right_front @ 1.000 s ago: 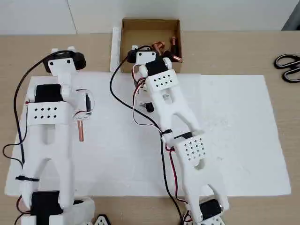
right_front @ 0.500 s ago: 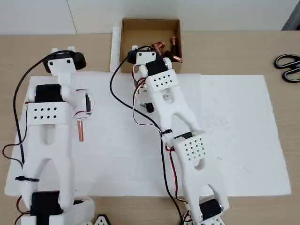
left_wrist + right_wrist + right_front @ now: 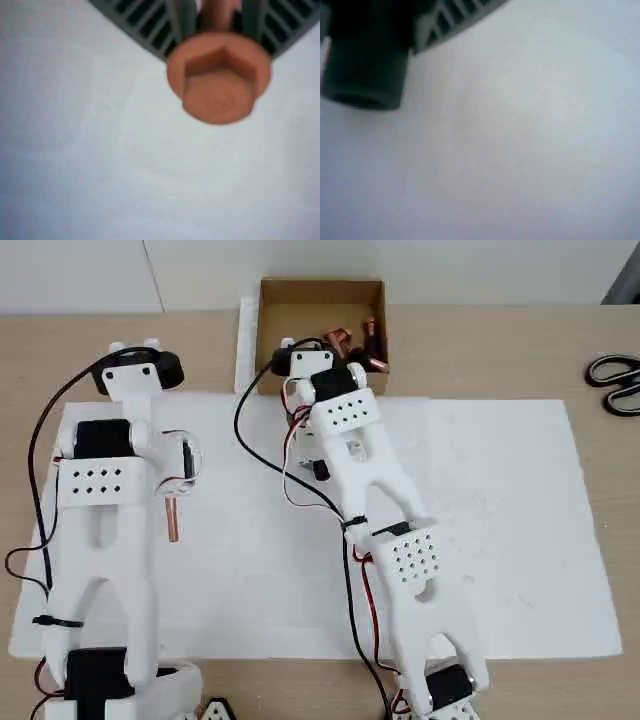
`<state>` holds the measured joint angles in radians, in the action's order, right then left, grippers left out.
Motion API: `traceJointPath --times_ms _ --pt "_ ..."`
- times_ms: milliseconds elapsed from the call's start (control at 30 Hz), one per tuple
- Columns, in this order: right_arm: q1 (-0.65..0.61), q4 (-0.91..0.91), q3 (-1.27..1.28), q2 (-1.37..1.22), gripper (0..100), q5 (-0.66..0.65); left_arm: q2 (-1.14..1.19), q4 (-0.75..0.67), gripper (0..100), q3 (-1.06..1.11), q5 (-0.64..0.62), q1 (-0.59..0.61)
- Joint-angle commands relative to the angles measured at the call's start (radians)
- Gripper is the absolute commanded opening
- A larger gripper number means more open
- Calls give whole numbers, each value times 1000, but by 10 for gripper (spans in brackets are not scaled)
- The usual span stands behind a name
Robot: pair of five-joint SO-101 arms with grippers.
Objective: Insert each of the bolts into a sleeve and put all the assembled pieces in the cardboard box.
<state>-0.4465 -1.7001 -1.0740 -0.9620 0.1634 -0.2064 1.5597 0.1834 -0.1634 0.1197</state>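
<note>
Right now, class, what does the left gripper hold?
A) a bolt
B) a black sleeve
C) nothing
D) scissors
A: the left gripper clamps a bolt, its hex head facing the wrist camera.

Copper bolt (image 3: 218, 80), black sleeve (image 3: 365, 75), cardboard box (image 3: 300, 315)

High view: fixed above, looking steeply down over the bench (image 3: 500, 350), with arm bases (image 3: 100, 680) at 6 o'clock and cardboard box (image 3: 305, 315) at 12 o'clock. Left wrist view: very near the white sheet (image 3: 75, 150), facing down past the head of a bolt (image 3: 218, 82). Right wrist view: equally near, past a dark sleeve (image 3: 365, 70). Shared by all three: the sheet.
</note>
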Motion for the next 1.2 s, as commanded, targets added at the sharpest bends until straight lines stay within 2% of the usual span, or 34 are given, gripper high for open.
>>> traceJointPath --times_ms 0,300,800,933,1167 --pt "4 -13 -9 41 91 8 -38 0 6 1 3 -6" --pt "-15 -1 -14 -31 94 9 -38 -5 6 21 3 -6" --pt "-36 -5 -14 7 97 5 -40 0 6 21 3 -6" --pt "-47 -8 -14 15 148 2 -40 0 6 21 3 -6" --pt "-47 -5 -14 16 151 2 -40 2 6 21 3 -6"
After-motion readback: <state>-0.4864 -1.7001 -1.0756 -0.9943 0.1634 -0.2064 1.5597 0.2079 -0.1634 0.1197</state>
